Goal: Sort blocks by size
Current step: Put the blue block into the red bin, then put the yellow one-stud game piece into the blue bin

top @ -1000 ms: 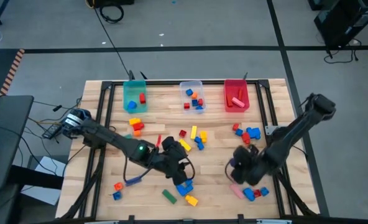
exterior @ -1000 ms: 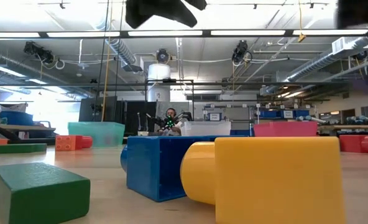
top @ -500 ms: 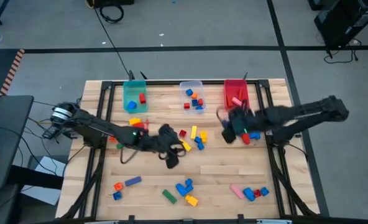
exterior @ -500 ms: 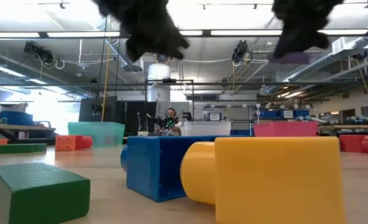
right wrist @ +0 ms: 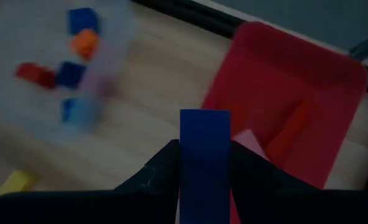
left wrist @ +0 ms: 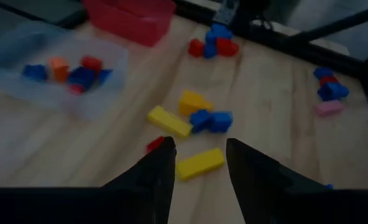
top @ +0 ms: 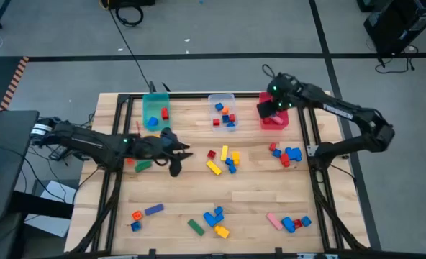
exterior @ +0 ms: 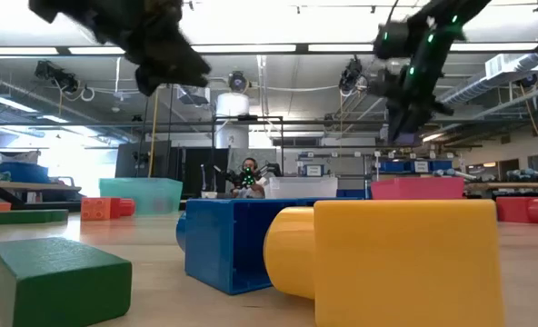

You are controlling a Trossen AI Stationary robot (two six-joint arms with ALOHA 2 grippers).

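Blocks [top: 224,160] in red, blue, yellow, orange, green and pink lie scattered on the tabletop [top: 249,191]. Right pincer [right wrist: 204,163] grips a long blue bar [right wrist: 204,155] over the red bin [top: 273,115]; left pincer [left wrist: 199,163] hangs part-open, holding nothing.

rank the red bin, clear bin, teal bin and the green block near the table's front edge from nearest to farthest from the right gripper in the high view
Right gripper, holding a blue bar, hangs over the red bin.
1. Red bin: directly beneath it, back right.
2. Clear bin: back middle.
3. Teal bin: back left.
4. Green block: front edge, left of middle.
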